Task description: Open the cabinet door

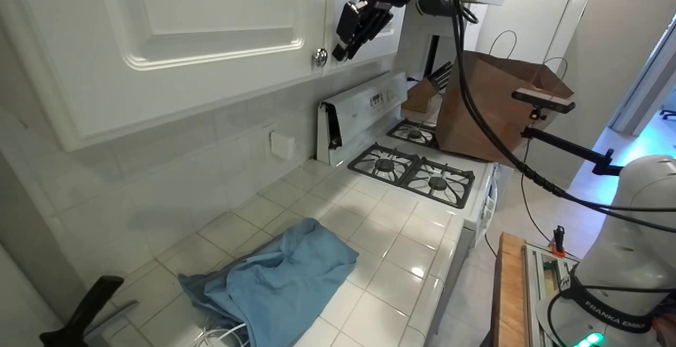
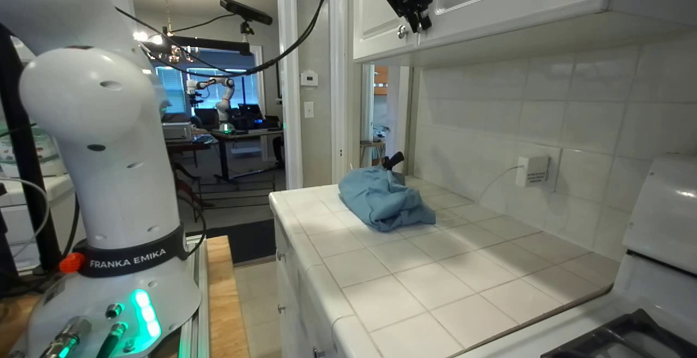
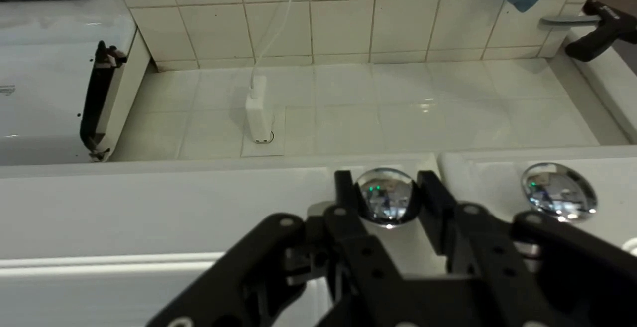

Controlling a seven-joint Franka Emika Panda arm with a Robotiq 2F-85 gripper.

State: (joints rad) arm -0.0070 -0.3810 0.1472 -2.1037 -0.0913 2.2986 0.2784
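Observation:
The cabinet door is a white raised-panel wall-cabinet door. It shows in both exterior views point(image 1: 381, 46) point(image 2: 490, 12) and at the left in the wrist view point(image 3: 149, 217). It is closed, flush with the neighbouring door. Its round shiny knob point(image 3: 385, 192) is near its lower corner, between my fingertips in the wrist view. My gripper point(image 3: 385, 190) has one finger on each side of the knob, with no clear gap. It also shows at the door's lower edge in both exterior views point(image 1: 344, 54) point(image 2: 421, 24), where the fingers mostly hide the knob.
A neighbouring cabinet door point(image 1: 222, 51) has its own shiny knob point(image 3: 558, 191) close beside my fingers. Below are a tiled counter point(image 2: 435, 271) with a blue cloth point(image 1: 285, 283), a wall plug point(image 2: 532, 171) and a stove point(image 1: 364, 109) bearing a paper bag point(image 1: 486, 109).

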